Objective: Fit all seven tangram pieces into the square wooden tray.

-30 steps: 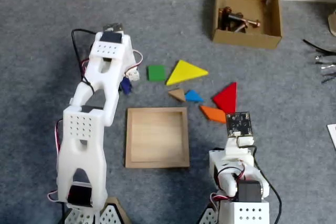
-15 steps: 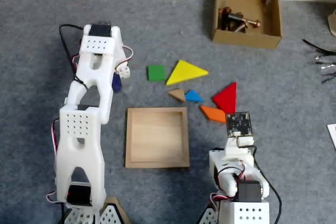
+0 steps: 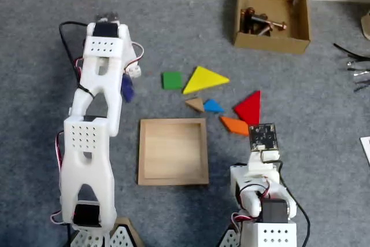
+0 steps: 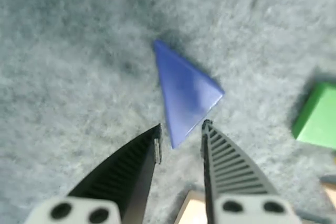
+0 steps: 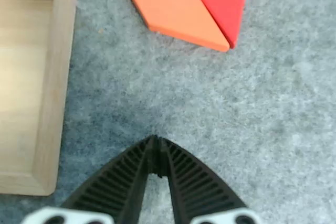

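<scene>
My left gripper (image 4: 181,131) is shut on the near corner of a dark blue triangle (image 4: 186,90), whose flat face is toward the camera. From above, that triangle (image 3: 127,88) sits beside the left arm, left of the green square (image 3: 171,80). The square wooden tray (image 3: 173,122) holds no pieces. Beyond it lie a yellow triangle (image 3: 205,79), a small brown triangle (image 3: 195,104), a small light blue triangle (image 3: 213,106), a red triangle (image 3: 250,108) and an orange parallelogram (image 3: 234,125). My right gripper (image 5: 156,140) is shut and holds nothing, over carpet near the tray's rim (image 5: 52,77), short of the orange parallelogram (image 5: 176,14).
A cardboard box (image 3: 272,18) holding metal parts stands at the back right. Cables (image 3: 352,56) lie at the right edge. Grey carpet covers the table, with free room left of the tray and at the far middle.
The left arm has swung left and toward the back, and the dark blue triangle has shifted left with it, away from the green square. The right arm has not moved.
</scene>
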Controlling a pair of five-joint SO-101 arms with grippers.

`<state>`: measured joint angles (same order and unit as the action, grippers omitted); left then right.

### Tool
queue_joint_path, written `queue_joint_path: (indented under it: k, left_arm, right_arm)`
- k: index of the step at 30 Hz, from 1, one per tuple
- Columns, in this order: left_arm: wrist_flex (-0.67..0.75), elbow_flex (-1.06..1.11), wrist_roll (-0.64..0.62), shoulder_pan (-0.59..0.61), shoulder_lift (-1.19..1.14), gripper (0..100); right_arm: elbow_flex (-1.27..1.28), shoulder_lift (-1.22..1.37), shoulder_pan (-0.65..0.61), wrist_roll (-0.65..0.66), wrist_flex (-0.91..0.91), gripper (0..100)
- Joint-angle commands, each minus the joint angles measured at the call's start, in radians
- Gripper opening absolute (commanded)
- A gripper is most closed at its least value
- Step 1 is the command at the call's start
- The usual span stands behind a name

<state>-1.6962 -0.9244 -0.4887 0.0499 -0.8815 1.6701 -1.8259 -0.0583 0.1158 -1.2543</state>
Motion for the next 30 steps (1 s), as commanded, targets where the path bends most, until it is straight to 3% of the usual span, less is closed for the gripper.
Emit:
queue_joint_path:
  k: [1,5,11,30]
  left_arm:
    - [0.055,-0.002,0.002,0.005,0.025,13]
    - [0.109,0.027,0.008,0.005,0.025,14]
    - [0.109,0.071,-0.002,0.019,0.025,31]
    - [0.17,0.07,-0.078,0.067,-0.077,31]
  right_arm:
    - [0.122,-0.013,-0.007,-0.005,0.007,0.5]
    - [0.122,-0.013,-0.007,-0.005,0.007,0.5]
    - [0.122,-0.013,-0.007,-0.005,0.007,0.5]
    - [0.122,-0.013,-0.007,-0.005,0.007,0.5]
